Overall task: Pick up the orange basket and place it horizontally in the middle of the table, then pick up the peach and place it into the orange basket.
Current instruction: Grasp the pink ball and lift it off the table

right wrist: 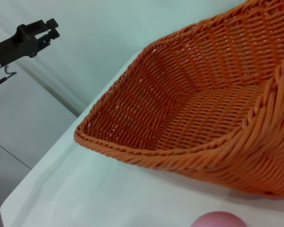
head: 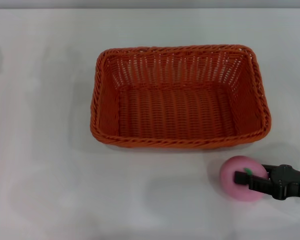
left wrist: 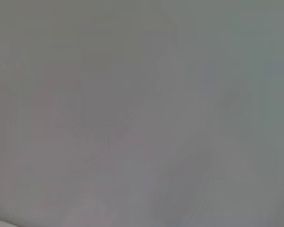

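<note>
**Beside the basket: peach pickup underway**

Near the table's [head: 40,190] front right, your peach [head: 241,179] sits just outside the empty orange basket [head: 177,97]. Right gripper [head: 251,180] fingers straddle it; whether they pinch, I cannot tell. Next: grip firmly, lift, clear the rim.

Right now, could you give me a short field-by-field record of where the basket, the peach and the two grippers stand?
orange basket: upright on the table, long side across, nothing inside
peach: on the table, outside the basket, just in front of its right near corner
right gripper: at the peach, coming in from the right, fingers around it
left gripper: held off beyond the table's left edge, seen only in the right wrist view
task stage: basket placed; peach not yet in it
</note>
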You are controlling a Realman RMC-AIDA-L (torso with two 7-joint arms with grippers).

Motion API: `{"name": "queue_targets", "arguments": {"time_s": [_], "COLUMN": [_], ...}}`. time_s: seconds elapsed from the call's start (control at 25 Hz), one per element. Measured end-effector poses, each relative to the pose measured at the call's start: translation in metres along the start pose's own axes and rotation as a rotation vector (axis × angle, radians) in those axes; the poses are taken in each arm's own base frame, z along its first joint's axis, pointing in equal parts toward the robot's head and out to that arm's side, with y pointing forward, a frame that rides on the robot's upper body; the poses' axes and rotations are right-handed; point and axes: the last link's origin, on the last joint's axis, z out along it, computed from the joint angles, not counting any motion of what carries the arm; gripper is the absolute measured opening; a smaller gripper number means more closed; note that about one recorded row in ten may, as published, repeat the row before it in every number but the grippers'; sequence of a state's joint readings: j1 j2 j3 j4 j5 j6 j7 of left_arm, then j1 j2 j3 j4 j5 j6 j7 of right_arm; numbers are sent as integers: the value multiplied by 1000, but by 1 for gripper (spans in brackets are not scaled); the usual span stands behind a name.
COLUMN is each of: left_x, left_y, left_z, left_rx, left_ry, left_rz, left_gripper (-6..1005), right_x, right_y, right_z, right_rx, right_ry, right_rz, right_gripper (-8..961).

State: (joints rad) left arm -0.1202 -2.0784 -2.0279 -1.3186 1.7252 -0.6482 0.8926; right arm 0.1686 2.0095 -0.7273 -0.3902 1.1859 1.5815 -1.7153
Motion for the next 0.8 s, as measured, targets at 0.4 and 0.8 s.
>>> {"name": "queue_targets", "arguments": {"time_s": [0.4,0.8], "left_x": [-1,-5], "left_y": [-2,-2], "left_z": [-2,-3], "left_rx": [-29,-38], "left_ry": [11,-1], "left_rz": [-12,-20], "left_gripper": [428,429], "right_x": [-1,-2], "right_y": [2,6], "right_z": [0,0], "right_rx": [-12,-43], "right_ry": [-4,-12], "right_rz": [9,6], "right_gripper": [381,302]}}
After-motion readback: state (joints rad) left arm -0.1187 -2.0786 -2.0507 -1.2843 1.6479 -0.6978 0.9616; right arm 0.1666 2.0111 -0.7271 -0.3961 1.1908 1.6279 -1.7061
